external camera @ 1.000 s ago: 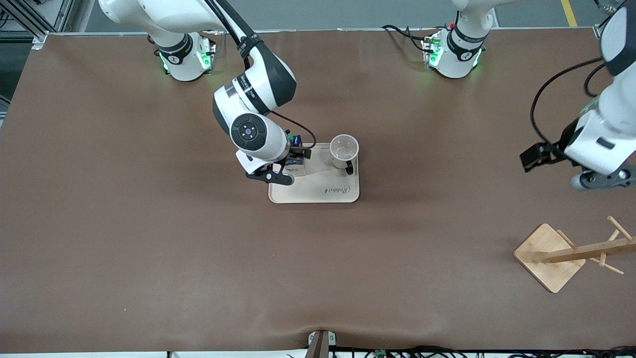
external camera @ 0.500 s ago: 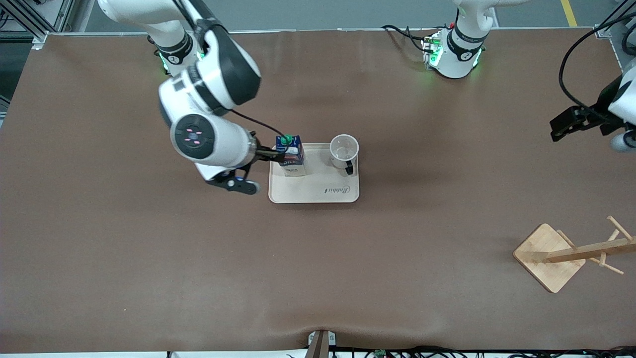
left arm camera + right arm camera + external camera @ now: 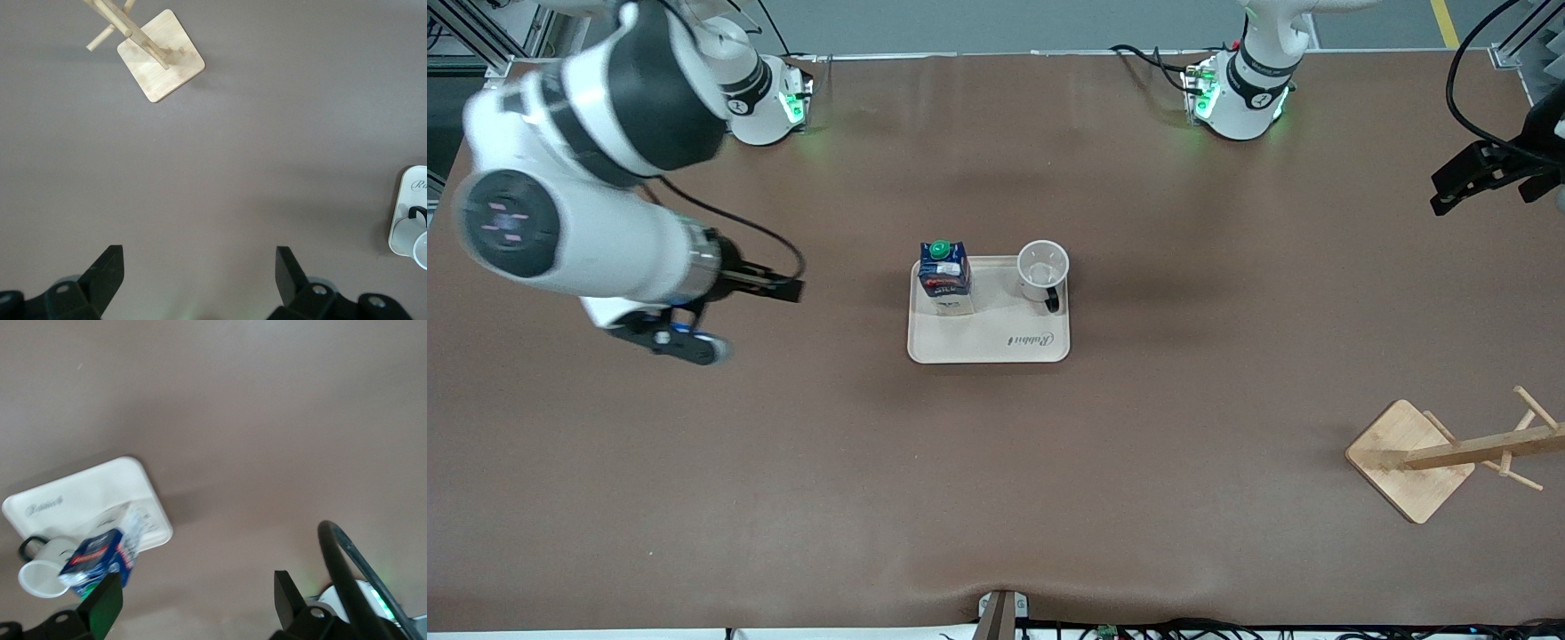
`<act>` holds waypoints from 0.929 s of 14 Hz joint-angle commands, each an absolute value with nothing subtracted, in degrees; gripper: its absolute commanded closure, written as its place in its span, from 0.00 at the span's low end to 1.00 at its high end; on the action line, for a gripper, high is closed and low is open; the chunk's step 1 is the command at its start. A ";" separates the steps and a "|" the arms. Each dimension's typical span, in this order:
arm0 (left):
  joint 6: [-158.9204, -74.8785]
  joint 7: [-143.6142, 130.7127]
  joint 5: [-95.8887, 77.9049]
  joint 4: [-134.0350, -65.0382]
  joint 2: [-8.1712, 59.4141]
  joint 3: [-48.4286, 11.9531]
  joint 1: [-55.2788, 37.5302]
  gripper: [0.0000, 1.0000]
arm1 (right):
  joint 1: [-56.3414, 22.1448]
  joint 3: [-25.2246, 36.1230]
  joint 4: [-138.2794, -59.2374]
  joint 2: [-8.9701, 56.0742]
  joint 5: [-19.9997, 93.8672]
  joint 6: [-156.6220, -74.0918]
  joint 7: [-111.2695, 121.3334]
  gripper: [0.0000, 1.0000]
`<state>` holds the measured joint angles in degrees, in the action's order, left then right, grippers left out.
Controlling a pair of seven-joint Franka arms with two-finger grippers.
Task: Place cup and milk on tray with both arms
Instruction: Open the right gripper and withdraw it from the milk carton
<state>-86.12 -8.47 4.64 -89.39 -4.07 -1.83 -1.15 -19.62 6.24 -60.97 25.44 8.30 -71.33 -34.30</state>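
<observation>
from the front camera i see the tray (image 3: 989,342) mid-table, with the milk (image 3: 946,278) upright at its 10 o'clock corner and the cup (image 3: 1042,271) at its 2 o'clock corner, both on it. the right gripper (image 3: 769,288) hangs over bare table toward the right arm's end, holding nothing. the left gripper (image 3: 1463,180) is at the frame's 3 o'clock edge, probably empty. a wooden rack (image 3: 1432,458) stands near 4 o'clock.

left wrist view: left gripper's fingers (image 3: 107,273) wide apart, over bare table.

right wrist view: fingers (image 3: 105,603) spread, nothing between.
</observation>
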 commanded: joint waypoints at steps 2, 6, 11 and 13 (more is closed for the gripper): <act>-84.91 -8.44 3.08 -90.26 -5.71 -2.54 -1.93 0.00 | -12.94 4.66 -63.88 18.13 4.48 -69.70 -32.52 0.00; -84.20 -7.91 2.81 -90.26 -5.63 -2.81 -1.50 0.00 | -5.20 2.12 -68.79 10.05 3.96 -69.87 -21.74 0.00; -83.41 -8.53 3.52 -90.18 -5.19 -2.99 -1.58 0.00 | 6.15 -1.58 -81.90 1.76 3.87 -75.40 -10.73 0.00; -83.58 -8.09 3.60 -90.18 -4.84 -2.81 -1.49 0.00 | 6.15 -1.41 -82.35 1.49 3.52 -75.23 -10.55 0.00</act>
